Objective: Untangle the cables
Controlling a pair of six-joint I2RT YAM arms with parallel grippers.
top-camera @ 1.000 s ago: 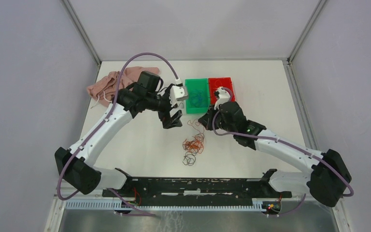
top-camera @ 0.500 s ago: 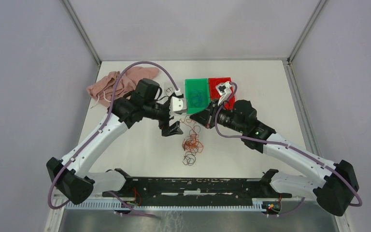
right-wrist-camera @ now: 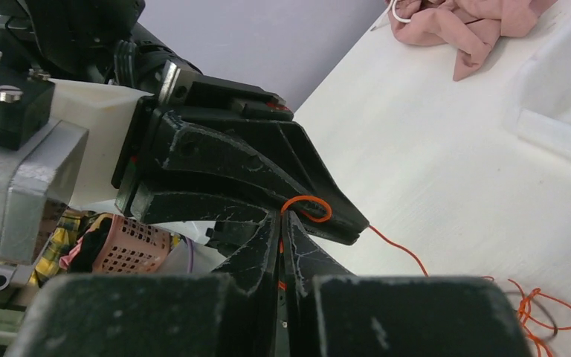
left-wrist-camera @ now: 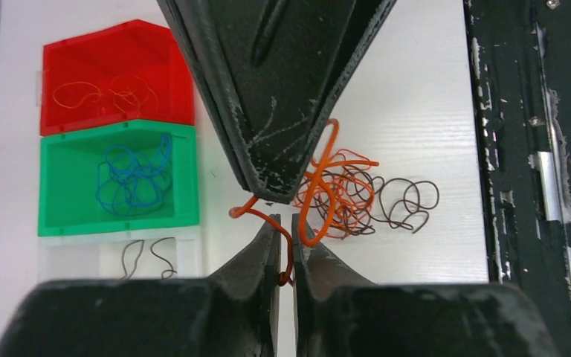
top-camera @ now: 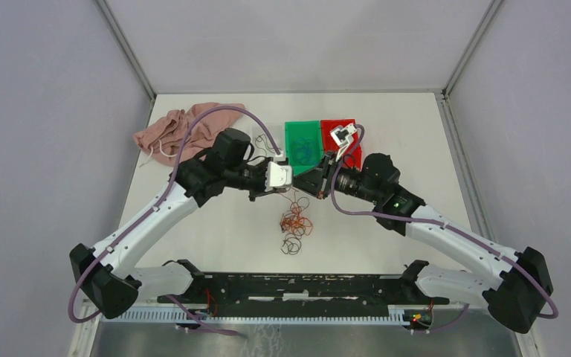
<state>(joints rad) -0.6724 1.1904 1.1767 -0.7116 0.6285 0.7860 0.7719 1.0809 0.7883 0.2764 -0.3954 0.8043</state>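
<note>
While an orange wire point(left-wrist-camera: 320, 172) is pinched by both the left gripper point(left-wrist-camera: 285, 223) and the right gripper point(right-wrist-camera: 281, 222), jaws all but closed, its freeing from the cables point(top-camera: 295, 223) heaped on the table point(top-camera: 215, 230) is judged underway; next, a slow parting pull is called for.

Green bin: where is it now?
Top view: the green bin sits at the far centre of the table, against the red bin on its right.
</note>
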